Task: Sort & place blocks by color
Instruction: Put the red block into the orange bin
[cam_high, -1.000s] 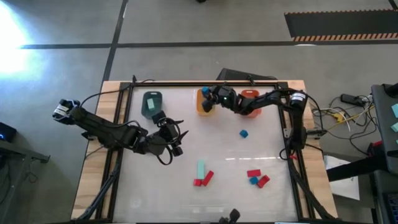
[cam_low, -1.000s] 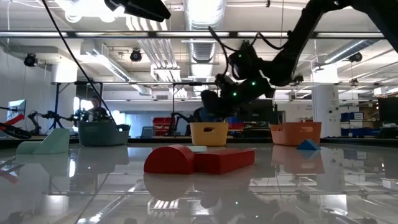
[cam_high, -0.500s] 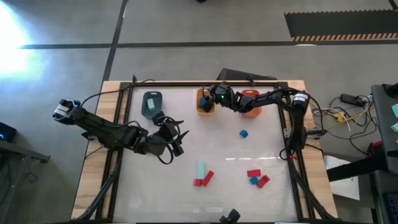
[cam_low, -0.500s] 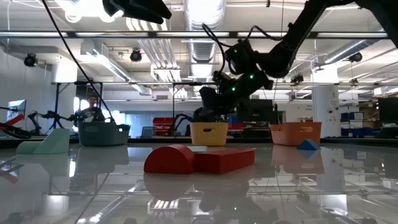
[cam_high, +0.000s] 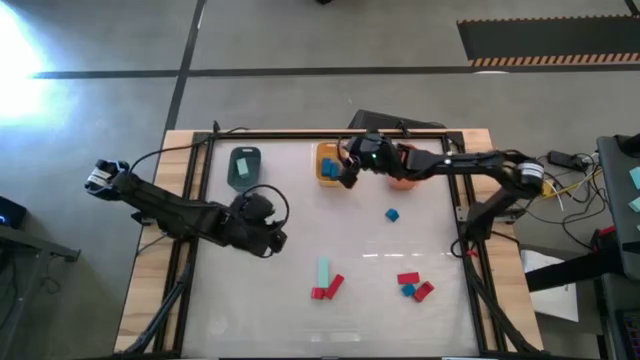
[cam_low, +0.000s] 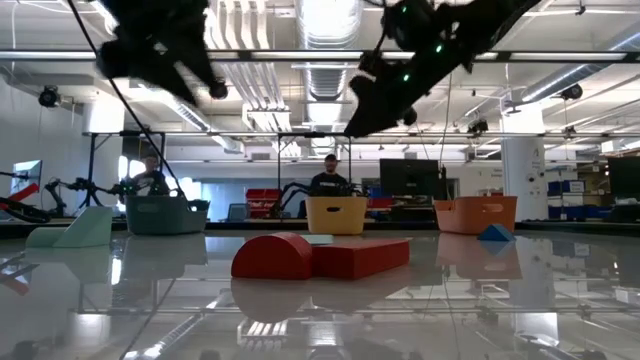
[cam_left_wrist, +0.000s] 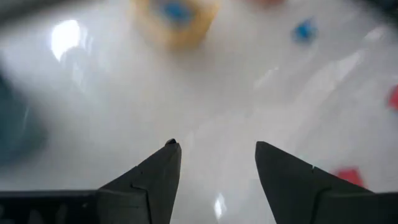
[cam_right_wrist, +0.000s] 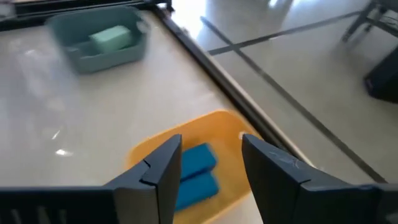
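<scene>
My right gripper (cam_high: 346, 172) is open and empty, above the yellow-orange tray (cam_high: 325, 153), which holds two blue blocks (cam_right_wrist: 196, 170). My left gripper (cam_high: 264, 226) is open and empty over bare table left of centre, high up in the low view (cam_low: 165, 55). A pale mint block (cam_right_wrist: 112, 37) lies in the dark teal tray (cam_high: 243, 166). On the table lie a blue block (cam_high: 391, 214), a mint bar (cam_high: 323, 270) with two red blocks (cam_high: 332, 288) beside it, and a red-and-blue cluster (cam_high: 414, 286). The orange-red tray (cam_high: 404, 178) is partly hidden under my right arm.
The three trays stand in a row along the far edge inside a black frame rail (cam_high: 330, 133). Open table lies between the trays and the loose blocks at the near side. A person (cam_low: 330, 180) and shelving show in the room beyond the table.
My right gripper has risen well above the yellow-orange tray and shifted slightly toward the right, its arm stretching out straighter. My left gripper has pulled back a little toward the table's left and tipped, still open.
</scene>
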